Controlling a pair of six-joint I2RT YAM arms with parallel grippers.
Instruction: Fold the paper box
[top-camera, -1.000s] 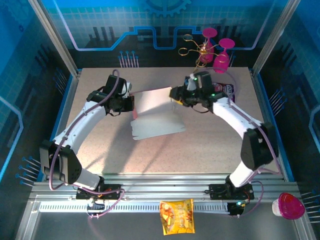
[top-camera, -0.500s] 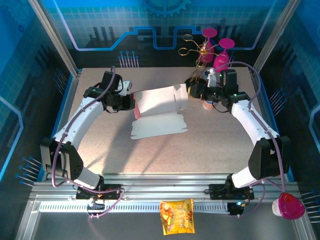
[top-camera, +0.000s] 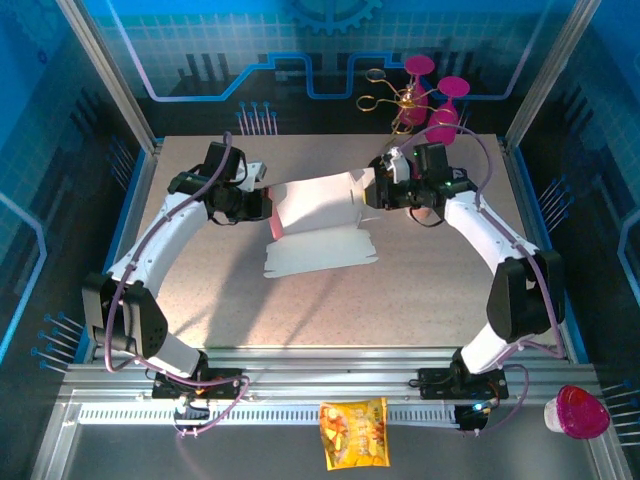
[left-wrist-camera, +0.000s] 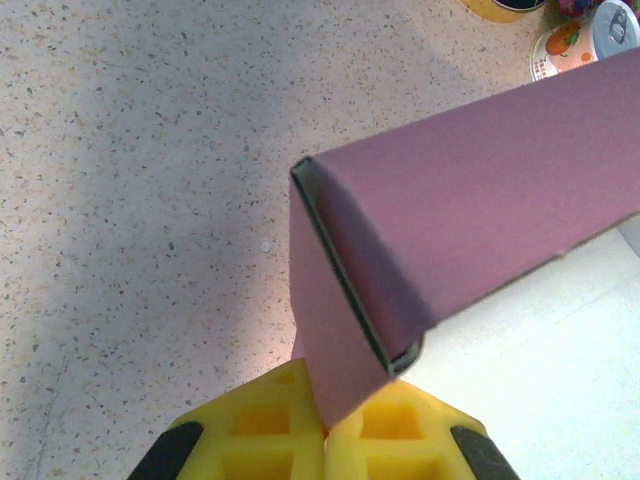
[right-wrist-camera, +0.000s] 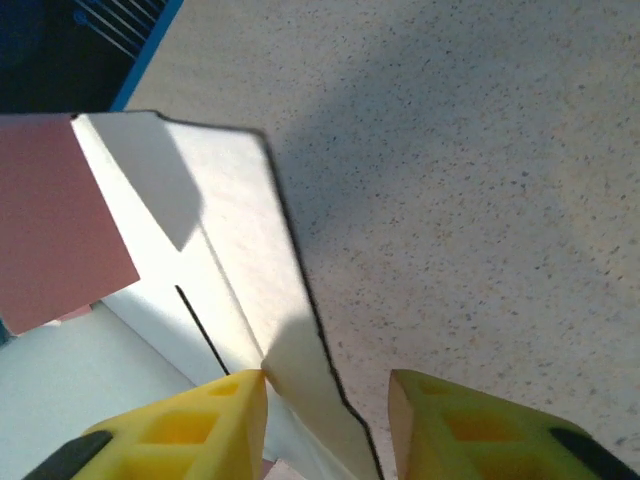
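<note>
The box (top-camera: 318, 203) sits at the middle of the desk (top-camera: 420, 300), towards the back, half formed. One mostly white panel is raised off the surface and spans between the two claws, and a pale flat part lies on the desk just in front of it. The left wrist view shows the raised part as a folded pink sleeve with a dark, narrow open end (left-wrist-camera: 470, 190). The left claw (top-camera: 265, 205) is clamped tight on a pink flap at the box's left end, its yellow fingers (left-wrist-camera: 260, 430) pressed together on the card. The right claw (top-camera: 368, 192) is at the box's right end with its jaws apart. The pale flap's edge (right-wrist-camera: 250, 260) runs down between the fingers (right-wrist-camera: 190, 430) and touches one of them, unpinched. The desk is speckled beige with soft shadows across it. Blue walls with a circuit pattern and metal posts enclose it. Two magenta goblets (top-camera: 436, 100) stand at the back right, and an orange snack bag (top-camera: 353, 432) lies on the near rail.
</note>
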